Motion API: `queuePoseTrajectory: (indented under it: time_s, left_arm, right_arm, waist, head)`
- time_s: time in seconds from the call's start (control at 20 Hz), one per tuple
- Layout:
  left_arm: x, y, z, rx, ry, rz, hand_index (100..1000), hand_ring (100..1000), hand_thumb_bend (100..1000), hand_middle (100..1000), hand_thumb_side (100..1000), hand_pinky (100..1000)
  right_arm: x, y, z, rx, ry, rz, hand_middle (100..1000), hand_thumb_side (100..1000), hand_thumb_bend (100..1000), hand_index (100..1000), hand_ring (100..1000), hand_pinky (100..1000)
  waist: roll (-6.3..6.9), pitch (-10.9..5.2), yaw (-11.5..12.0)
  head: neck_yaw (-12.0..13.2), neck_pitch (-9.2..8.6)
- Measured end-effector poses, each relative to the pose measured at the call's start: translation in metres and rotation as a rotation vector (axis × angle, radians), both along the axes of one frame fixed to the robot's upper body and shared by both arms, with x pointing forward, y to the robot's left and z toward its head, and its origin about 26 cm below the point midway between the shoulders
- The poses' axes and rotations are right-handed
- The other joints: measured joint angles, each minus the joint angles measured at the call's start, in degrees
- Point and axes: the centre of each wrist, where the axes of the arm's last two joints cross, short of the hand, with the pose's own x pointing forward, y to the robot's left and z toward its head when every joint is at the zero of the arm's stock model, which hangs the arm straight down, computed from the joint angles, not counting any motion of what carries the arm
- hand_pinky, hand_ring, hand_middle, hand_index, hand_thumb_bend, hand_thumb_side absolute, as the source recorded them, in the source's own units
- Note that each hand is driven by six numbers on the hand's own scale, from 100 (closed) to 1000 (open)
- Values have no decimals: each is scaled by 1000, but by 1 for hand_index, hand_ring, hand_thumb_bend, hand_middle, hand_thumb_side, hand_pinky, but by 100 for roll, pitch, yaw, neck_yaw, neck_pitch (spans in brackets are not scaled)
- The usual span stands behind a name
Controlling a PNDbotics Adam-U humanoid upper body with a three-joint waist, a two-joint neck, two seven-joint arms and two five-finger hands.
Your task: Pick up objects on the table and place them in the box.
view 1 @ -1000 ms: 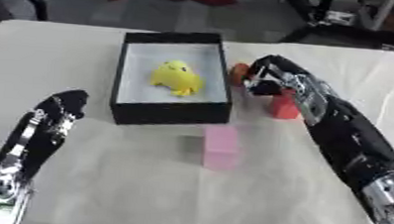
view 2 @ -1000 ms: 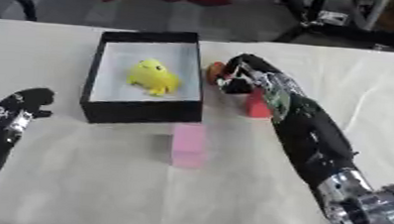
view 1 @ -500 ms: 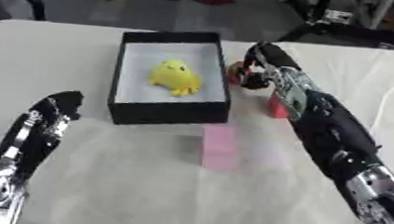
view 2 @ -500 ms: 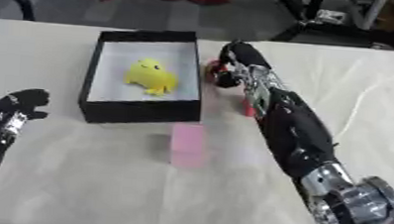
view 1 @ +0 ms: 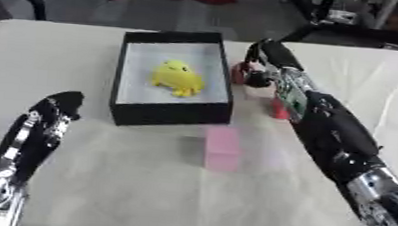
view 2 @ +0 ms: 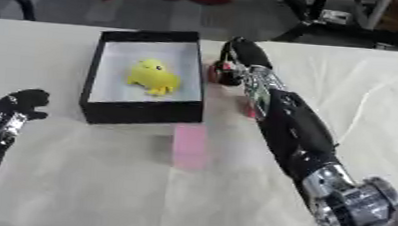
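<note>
A toy [view 1: 178, 78] lies in the box [view 1: 169, 113], a block [view 1: 222, 147] before it.

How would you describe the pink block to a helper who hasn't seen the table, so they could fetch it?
Find the black box with the yellow toy inside, in the middle of the white table. Just in front of the box's near right corner lies the pink block, flat on the cloth. It is pale pink and free-standing, unlike the red pieces by the right hand.
</note>
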Motion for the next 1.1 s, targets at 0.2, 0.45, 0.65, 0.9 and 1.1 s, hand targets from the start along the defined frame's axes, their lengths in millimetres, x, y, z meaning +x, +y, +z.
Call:
queuePoseTrajectory:
  time_s: [0.2, 0.45, 0.65, 0.9, 1.1]
  left_arm:
    - [0, 0, 0, 0, 0, 0, 819, 837, 238, 763, 740, 793]
    - [0, 0, 0, 0, -1, 0, 819, 836, 238, 763, 740, 793]
    - [0, 0, 0, 0, -2, 0, 819, 836, 238, 763, 740, 793]
    - [1, 0, 2, 0, -5, -1, 819, 836, 238, 763, 740, 794]
    - [1, 0, 2, 0, -6, -1, 819, 836, 238, 763, 740, 793]
  right_arm:
    - [0, -2, 1, 22, 15, 17, 630, 755, 170, 872, 685, 823]
    - [0, -5, 1, 30, 62, 27, 678, 816, 192, 908, 719, 836]
    - [-1, -7, -3, 24, 111, 24, 699, 801, 195, 916, 735, 845]
    - [-2, -8, -5, -3, 161, 35, 721, 709, 162, 916, 752, 856]
    - [-2, -10, -6, -34, 210, 49, 724, 585, 135, 904, 758, 862]
  waist:
    - [0, 0, 0]
    - [0, 5, 0]
    - [-2, 21, 0]
    - [-2, 21, 2]
    - [-2, 21, 3]
  head:
    - [-1, 0]
    - [-6, 0]
    - [-7, 0]
    - [-8, 0]
    - [-8, 0]
